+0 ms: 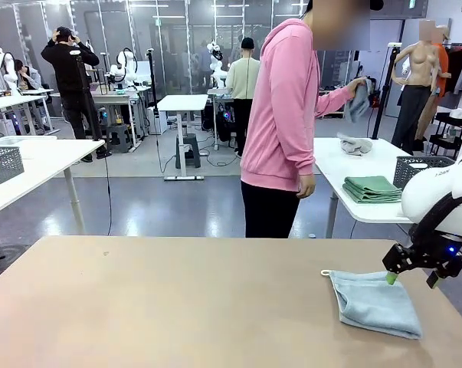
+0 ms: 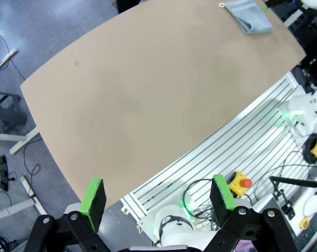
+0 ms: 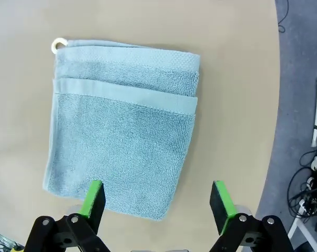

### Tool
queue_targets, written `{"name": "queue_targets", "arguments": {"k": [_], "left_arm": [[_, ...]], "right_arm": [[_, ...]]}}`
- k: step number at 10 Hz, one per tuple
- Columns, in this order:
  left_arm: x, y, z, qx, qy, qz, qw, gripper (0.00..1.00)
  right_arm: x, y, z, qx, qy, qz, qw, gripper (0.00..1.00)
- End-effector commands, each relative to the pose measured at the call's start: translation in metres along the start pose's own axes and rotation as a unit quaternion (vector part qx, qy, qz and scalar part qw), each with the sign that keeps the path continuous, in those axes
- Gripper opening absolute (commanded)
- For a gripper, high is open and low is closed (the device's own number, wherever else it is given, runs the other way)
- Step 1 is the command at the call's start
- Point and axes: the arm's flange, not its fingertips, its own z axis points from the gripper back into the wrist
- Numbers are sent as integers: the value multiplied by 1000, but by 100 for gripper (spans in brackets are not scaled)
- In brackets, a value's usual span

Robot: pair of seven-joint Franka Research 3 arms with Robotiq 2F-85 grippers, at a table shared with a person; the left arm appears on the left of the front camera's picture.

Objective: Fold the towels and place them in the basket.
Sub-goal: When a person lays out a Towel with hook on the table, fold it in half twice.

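A folded pale blue towel (image 1: 375,303) (image 3: 124,131) lies on the right of the tan table (image 1: 177,307), its white loop (image 3: 58,45) at the far left corner. My right gripper (image 1: 411,280) (image 3: 158,202) hovers just above the towel's near right edge, open and holding nothing. High above the table's near side, my left gripper (image 2: 157,198) is open and empty; the towel (image 2: 248,14) is far from it. A person in a pink hoodie holds another towel (image 1: 358,100) at a white table behind, where a further towel (image 1: 355,144) lies. A dark mesh basket (image 1: 418,167) stands there.
Folded green towels (image 1: 372,188) lie on the white table (image 1: 330,165) next to the basket. Another mesh basket (image 1: 2,163) stands on a white table at far left. Cables and an emergency stop button (image 2: 241,184) sit beyond the table's near edge.
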Motion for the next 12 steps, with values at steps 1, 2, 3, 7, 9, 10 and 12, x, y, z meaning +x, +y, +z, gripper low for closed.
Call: {"name": "queue_targets", "arguments": {"k": [1,2,3,7,9,10,12], "left_arm": [[1,-1,1,4,1,-2,1000,100],[1,-1,1,4,1,-2,1000,100],[1,-1,1,4,1,-2,1000,100],[1,-1,1,4,1,-2,1000,100],[1,-1,1,4,1,-2,1000,100],[1,-1,1,4,1,-2,1000,100],[1,-1,1,4,1,-2,1000,100]], "right_arm": [[0,0,0,-1,0,1,1000,100],[0,0,0,-1,0,1,1000,100],[0,0,0,-1,0,1,1000,100],[-20,-27,167,49,-79,43,995,100],[-51,-58,262,33,-76,106,991,100],[-67,-68,295,47,-83,135,986,100],[-110,-86,342,76,-114,205,969,100]]}}
